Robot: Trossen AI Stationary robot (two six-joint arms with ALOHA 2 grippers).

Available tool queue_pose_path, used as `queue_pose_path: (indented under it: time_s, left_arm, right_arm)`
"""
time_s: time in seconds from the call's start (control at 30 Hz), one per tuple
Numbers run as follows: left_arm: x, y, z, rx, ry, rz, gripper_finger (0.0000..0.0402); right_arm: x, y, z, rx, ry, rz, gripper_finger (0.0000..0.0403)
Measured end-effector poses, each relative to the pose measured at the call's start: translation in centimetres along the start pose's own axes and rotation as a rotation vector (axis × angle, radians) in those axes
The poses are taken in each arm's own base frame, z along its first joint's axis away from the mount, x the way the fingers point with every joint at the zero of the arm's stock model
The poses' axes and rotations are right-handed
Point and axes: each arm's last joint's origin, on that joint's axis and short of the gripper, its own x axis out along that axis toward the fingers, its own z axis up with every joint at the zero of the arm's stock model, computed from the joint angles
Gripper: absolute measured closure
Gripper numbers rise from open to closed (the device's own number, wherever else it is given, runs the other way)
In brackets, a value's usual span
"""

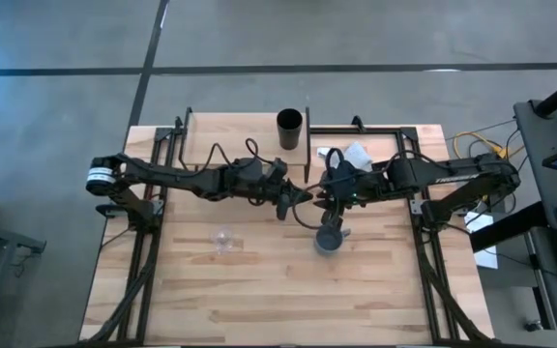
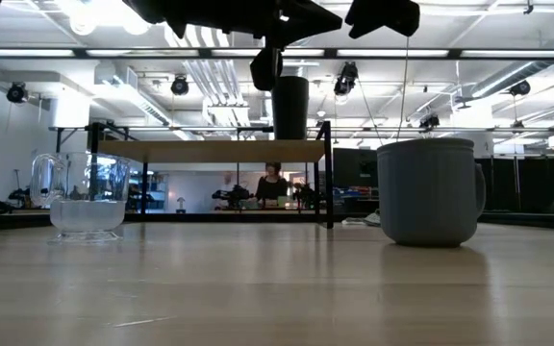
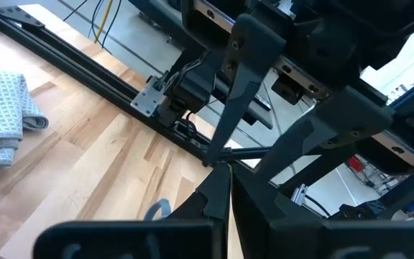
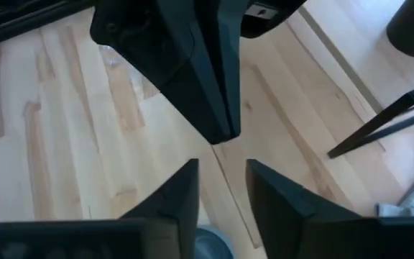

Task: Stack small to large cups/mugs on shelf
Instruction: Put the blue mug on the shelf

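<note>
Our right gripper (image 1: 319, 207) hangs over the middle of the worktop with its fingers parted and nothing between them; the blue-grey mug (image 1: 329, 239) stands just beside and below it, towards the front edge. In the right wrist view the two dark fingers (image 4: 175, 198) are apart, with the mug's rim showing beneath them. Our left gripper (image 1: 303, 196) meets the right one almost tip to tip; its fingers look drawn together and hold nothing. The small glass cup (image 1: 222, 239) sits well apart, left of centre on the bare worktop. The tall black cup (image 1: 289, 129) already stands on the shelf (image 2: 210, 151) at the back edge.

We judge the main risk to be the two arms fouling each other, since both tips crowd the same spot above the mug. Lowering onto the mug from here could also nudge it by the rim or handle and tip it. Later, the black cup could be knocked while we place another beside it.
</note>
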Motion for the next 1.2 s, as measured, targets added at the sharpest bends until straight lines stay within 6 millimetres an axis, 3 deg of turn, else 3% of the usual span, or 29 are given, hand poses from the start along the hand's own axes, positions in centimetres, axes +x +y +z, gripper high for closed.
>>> queue_pose_path:
  time_s: [0.2,0.5,0.67,0.97,1.2]
  left_arm:
    - [0.0,0.0,0.0,0.0,0.001,0.001,0.0402]
    - [0.0,0.1,-0.1,0.0,0.002,0.002,0.0402]
    - [0.0,0.1,-0.1,0.0,0.003,0.003,0.0402]
    - [-0.2,-0.1,0.3,-0.037,-0.028,0.019,0.0402]
    - [-2.1,-2.7,1.4,0.364,-0.055,-0.088,0.0402]
  right_arm:
    - [0.0,0.0,-0.1,0.01,0.01,0.009,0.0259]
    - [-0.2,-0.8,-2.5,0.061,0.31,-0.004,0.0257]
    - [0.4,-0.3,-2.9,0.129,0.372,0.031,0.0258]
    - [4.2,3.1,-4.8,0.056,0.503,0.034,0.0272]
    - [7.9,5.9,-6.9,-0.034,0.57,-0.015,0.028]
